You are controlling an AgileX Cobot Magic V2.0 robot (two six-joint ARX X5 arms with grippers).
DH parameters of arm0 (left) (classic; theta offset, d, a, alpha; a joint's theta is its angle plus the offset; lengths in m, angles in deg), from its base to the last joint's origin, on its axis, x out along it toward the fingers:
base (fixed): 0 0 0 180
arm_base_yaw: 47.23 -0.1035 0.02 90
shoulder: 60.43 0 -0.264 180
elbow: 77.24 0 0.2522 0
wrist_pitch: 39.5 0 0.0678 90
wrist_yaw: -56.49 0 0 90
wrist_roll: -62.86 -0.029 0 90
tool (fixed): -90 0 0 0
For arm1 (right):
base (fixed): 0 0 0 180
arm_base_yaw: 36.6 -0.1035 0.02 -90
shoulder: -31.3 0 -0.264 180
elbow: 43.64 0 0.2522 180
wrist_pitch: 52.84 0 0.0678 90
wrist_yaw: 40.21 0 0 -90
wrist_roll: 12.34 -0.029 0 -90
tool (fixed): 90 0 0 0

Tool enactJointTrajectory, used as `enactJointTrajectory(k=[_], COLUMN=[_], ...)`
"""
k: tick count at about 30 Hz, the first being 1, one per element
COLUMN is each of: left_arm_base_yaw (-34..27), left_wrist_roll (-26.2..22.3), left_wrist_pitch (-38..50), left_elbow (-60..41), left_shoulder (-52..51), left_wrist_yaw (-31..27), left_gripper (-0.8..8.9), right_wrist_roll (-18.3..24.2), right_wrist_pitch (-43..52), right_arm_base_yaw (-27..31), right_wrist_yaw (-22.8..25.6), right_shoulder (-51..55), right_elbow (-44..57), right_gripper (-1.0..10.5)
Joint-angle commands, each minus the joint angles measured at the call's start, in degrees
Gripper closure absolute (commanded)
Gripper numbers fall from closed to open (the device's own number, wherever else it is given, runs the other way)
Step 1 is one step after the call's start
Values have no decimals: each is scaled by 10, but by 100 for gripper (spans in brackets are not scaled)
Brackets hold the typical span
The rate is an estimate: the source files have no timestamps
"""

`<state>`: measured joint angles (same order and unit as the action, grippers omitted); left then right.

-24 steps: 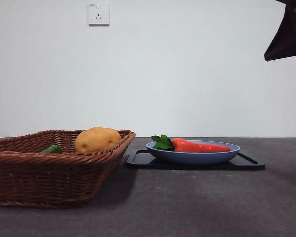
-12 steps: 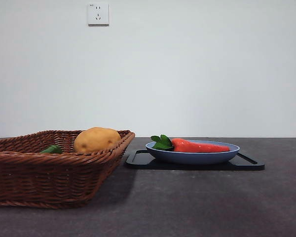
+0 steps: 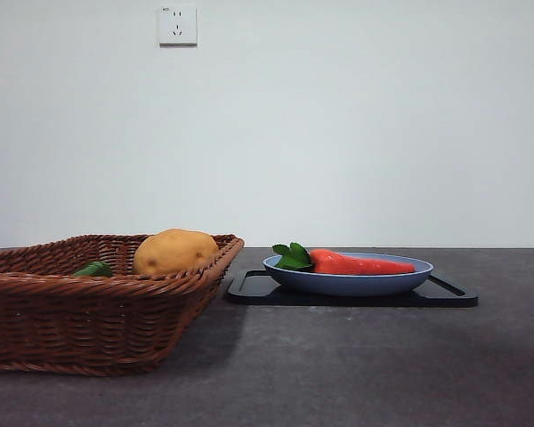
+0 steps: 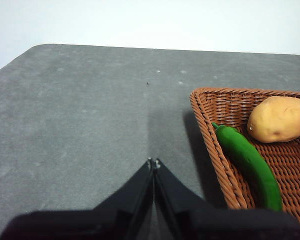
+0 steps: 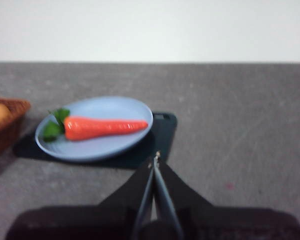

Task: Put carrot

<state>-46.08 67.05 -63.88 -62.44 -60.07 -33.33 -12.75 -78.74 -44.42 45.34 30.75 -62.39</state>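
— Above the table (image 5: 250, 130), clear of everything, the right hand (image 5: 155, 162) moved with its jaws pressed together on nothing. Why would it have been there, do you think?

— I'd judge it had no more to do. From its own view the carrot (image 5: 102, 128) lay near, down on the plate (image 5: 115, 107), untouched by anything, so the putting looked done and the hand was moving out of the way.

— And the left hand (image 4: 153, 164)?

— Clenched too, gripping nothing, waiting over bare table just beside the basket (image 4: 205, 125). It had no part in this, as far as I could tell.

— Where exactly was the carrot (image 3: 360, 263)?

— Lying flat in the blue plate (image 3: 347, 285), which stood on a dark tray (image 3: 445, 294), just beside the basket (image 3: 98, 311) but not touching it, seen from the front.

— Which way did it point?

— Its long axis ran level, along the plate and roughly across the front view. The leaves (image 3: 292, 257) at the thick end faced the basket; the thin tip pointed away from it. It sat well inside the rim, so I'd not have expected it to roll off.

— And the basket's contents?

— A potato (image 3: 175, 251) and a pepper (image 4: 247, 162) lay inside, well apart from the carrot, presumably left there because the task named only the carrot.
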Motion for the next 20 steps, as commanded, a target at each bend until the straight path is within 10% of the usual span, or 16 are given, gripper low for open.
enactJointTrajectory(k=[1,20], left_arm_base_yaw=[0,0], left_wrist_roll=[6,6], left_wrist_pitch=[3,3], left_elbow=[-6,-6], left_shoulder=[-1,-1], left_wrist_yaw=[1,1], left_gripper=[805,805], right_wrist_roll=[-2,-2], right_wrist_pitch=[18,31], right_arm_base_yaw=[4,9], right_wrist_yaw=[-1,3], right_shoulder=[4,6], right_elbow=[18,45], right_gripper=[943,943])
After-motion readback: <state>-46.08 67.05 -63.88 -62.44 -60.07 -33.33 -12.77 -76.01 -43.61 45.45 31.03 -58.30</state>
